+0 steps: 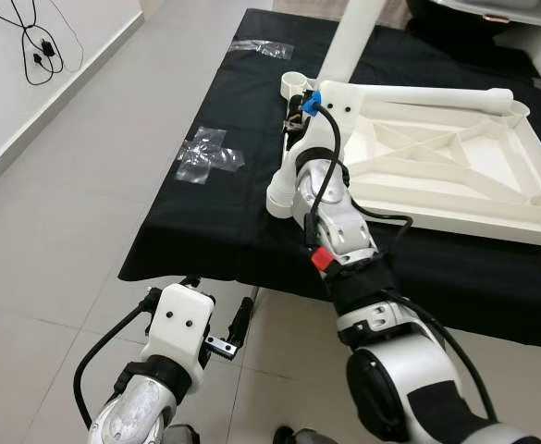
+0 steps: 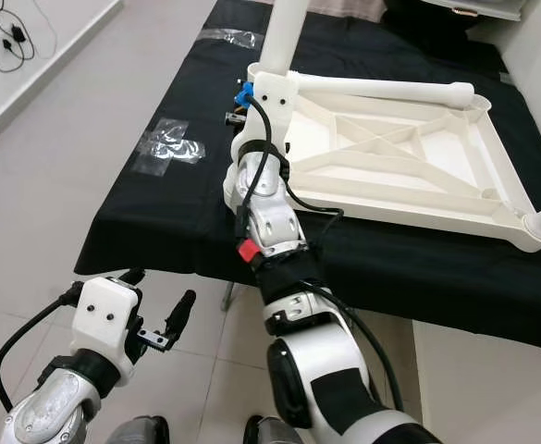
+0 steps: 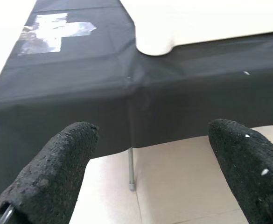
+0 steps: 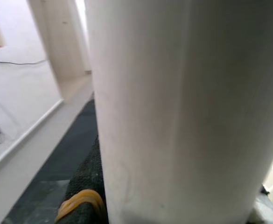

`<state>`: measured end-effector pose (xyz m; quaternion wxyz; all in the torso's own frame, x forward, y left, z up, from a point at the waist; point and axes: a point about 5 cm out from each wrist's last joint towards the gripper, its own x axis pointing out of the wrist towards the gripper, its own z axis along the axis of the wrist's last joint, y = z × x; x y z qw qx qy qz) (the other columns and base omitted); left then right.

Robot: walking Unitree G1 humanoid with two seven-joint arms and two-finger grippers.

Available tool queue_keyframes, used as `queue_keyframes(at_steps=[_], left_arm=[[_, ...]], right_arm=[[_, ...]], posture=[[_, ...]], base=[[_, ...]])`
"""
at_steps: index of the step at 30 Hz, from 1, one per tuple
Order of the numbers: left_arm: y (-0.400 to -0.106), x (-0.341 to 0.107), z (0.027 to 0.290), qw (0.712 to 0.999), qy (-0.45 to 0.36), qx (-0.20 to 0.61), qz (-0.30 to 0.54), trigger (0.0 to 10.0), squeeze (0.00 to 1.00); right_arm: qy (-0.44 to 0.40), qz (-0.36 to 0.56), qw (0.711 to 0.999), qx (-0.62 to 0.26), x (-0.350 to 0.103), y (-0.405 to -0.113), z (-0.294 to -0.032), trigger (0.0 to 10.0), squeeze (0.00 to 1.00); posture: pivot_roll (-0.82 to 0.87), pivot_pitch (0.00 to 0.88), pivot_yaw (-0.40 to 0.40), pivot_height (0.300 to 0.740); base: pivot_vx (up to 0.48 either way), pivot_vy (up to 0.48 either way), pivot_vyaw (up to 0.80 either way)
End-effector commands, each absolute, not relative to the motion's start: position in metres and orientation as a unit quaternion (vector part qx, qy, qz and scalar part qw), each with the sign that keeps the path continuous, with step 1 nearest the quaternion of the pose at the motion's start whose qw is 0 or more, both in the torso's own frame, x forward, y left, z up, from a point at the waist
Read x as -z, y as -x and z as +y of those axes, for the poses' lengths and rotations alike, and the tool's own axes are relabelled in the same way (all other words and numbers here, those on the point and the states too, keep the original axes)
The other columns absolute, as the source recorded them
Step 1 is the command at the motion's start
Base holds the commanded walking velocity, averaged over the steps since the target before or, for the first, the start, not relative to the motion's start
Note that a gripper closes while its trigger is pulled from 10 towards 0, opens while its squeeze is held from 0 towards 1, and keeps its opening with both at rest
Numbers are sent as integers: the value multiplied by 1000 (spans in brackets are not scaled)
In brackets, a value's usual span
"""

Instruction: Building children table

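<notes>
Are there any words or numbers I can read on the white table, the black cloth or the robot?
None: no words, numbers or signs can be read.
The white table, the black cloth and the shiny tape are all blank.
The red tab on the right arm is blank too.

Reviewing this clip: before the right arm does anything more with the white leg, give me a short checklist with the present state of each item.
1. right gripper closed on the upright table leg: ok; the right wrist view has the leg close between the fingers.
2. Leg standing at the tabletop's corner socket: cannot tell if seated; the wrist housing hides the joint.
3. Upturned tabletop lying flat on the black cloth: ok.
4. Near right corner socket free for another leg: no, a leg already stands in it.
5. left gripper clear of the work: ok, open and low, in front of the cloth's edge.
6. Second leg lying across the tabletop's far rim: ok, within the right arm's area.
</notes>
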<state>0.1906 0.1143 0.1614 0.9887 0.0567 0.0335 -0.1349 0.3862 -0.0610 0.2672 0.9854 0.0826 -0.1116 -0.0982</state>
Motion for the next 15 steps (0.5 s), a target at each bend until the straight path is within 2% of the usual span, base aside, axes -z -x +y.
queue_keyframes(at_steps=[1,4,8,15], left_arm=[[-190,-158,115,990,-51,128,43,10000,0],[-191,-161,118,992,-49,115,36,10000,0],[-192,-161,119,992,-48,111,35,10000,0],[-193,-160,119,994,-40,97,37,10000,0]], right_arm=[[-32,18,982,186,-205,-387,-80,10000,0],[-12,1,969,245,-208,-378,-73,10000,0],[-2,1,960,281,-209,-374,-70,10000,0],[-48,56,928,364,-199,-365,-59,10000,0]], posture=[[142,234,-109,740],[139,241,-114,740],[141,237,-116,740],[155,234,-122,740]], base=[[0,0,0],[0,0,0],[0,0,0],[0,0,0]])
